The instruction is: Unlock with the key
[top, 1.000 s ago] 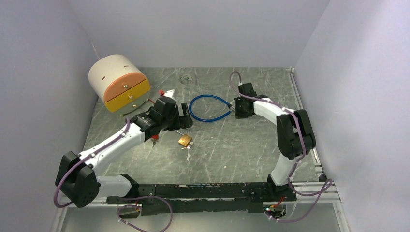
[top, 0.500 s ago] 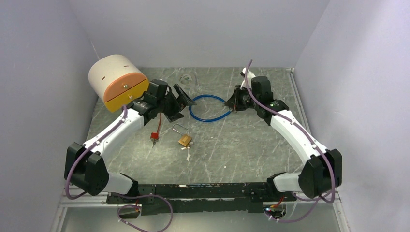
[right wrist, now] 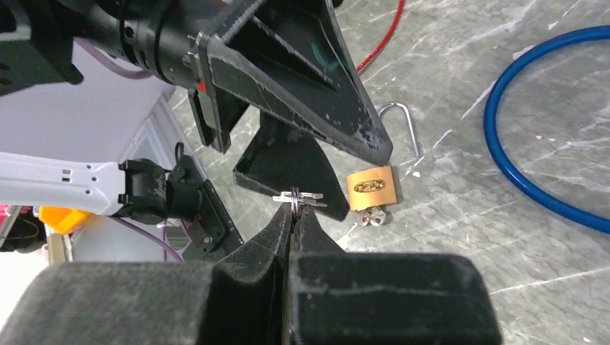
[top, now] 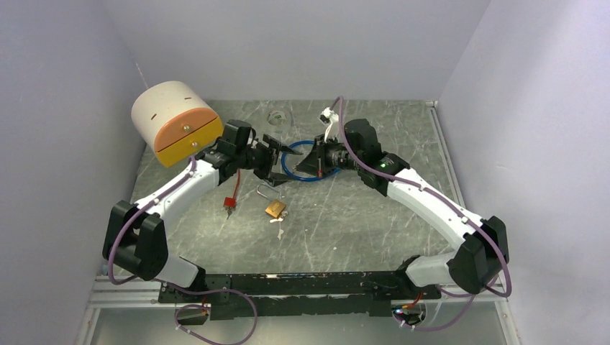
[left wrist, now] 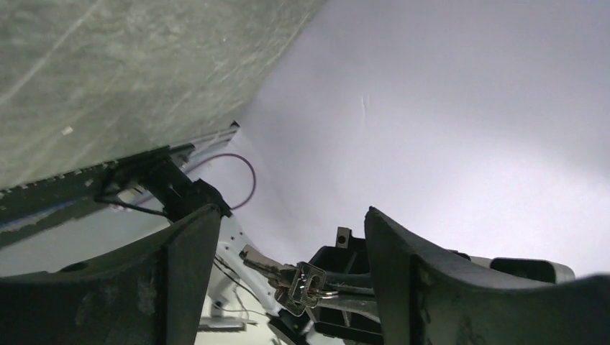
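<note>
Keys [right wrist: 298, 198] on a ring sit pinched between the clenched tips of the right gripper [right wrist: 293, 215], held in the air above the table [top: 360, 223]. The left gripper [left wrist: 291, 215] faces it, close by, at the same height. Its fingers [left wrist: 194, 244] are spread wide and grasp nothing, and in the left wrist view the keys show between them. The brass padlock [top: 274, 208] lies flat on the table below and nearer the arm bases, touched by neither arm, with its shackle raised. A blue cable loop [top: 302, 178] lies just behind it, a red cord [top: 234, 190] to its left, and a round drawer box [top: 176, 122] at the far left.
</note>
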Motion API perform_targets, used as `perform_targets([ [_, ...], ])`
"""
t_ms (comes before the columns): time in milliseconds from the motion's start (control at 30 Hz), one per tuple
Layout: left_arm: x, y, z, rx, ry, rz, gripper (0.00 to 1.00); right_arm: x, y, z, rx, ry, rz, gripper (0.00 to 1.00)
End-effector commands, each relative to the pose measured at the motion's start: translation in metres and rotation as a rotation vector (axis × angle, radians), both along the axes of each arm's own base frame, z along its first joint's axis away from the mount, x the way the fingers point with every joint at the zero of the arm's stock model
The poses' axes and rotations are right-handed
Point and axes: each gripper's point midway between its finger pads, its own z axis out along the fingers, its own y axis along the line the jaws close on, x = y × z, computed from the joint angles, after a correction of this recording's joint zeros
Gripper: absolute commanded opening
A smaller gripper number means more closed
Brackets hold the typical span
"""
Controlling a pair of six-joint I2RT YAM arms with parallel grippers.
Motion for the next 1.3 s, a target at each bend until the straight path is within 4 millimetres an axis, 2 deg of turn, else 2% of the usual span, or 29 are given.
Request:
perform_targets([
  [0,-0.01,-0.003,0.023,-0.128,0.053,0.008,0.71,0.005,0.016,0.032,0.072,-0.073,0.015,0.0],
  [233,-0.012,-0.003,0.021,-0.141,0.064,0.01,0.38,0.003,0.018,0.033,0.077,-0.075,0.007,0.0],
  [333,-0.011,-0.002,0.016,-0.147,0.066,0.015,0.2,0.004,0.017,0.033,0.072,-0.073,-0.003,0.0],
  [500,-0.009,0.004,0.008,-0.096,0.051,0.024,0.04,0.003,0.015,0.032,0.066,-0.073,-0.006,0.0],
  [700,-0.002,0.013,0.004,-0.018,-0.033,0.016,0.03,0.0,0.014,0.033,0.064,-0.073,0.005,0.01],
  [733,0.001,0.015,0.005,0.003,-0.068,0.013,0.02,0.0,0.014,0.032,0.061,-0.067,0.003,0.11],
  [800,0.008,0.019,0.008,0.057,-0.159,0.0,0.02,0.002,0.012,0.031,0.058,-0.054,-0.019,0.38],
  [833,0.011,0.021,0.01,0.089,-0.208,-0.007,0.03,0.003,0.012,0.032,0.063,-0.051,-0.028,0.47],
  [900,0.02,0.027,0.021,0.154,-0.355,-0.009,0.02,0.002,0.012,0.038,0.093,-0.047,-0.043,0.61],
  [1000,0.032,0.034,0.042,0.201,-0.591,0.001,0.03,0.003,0.015,0.054,0.18,-0.041,-0.072,0.72],
  [1133,0.033,0.03,0.079,0.146,-0.884,-0.012,0.03,0.008,0.026,0.072,0.276,0.003,-0.079,0.74],
  [1267,0.026,0.025,0.098,0.094,-1.02,-0.046,0.02,0.018,0.034,0.074,0.289,0.068,-0.105,0.73],
])
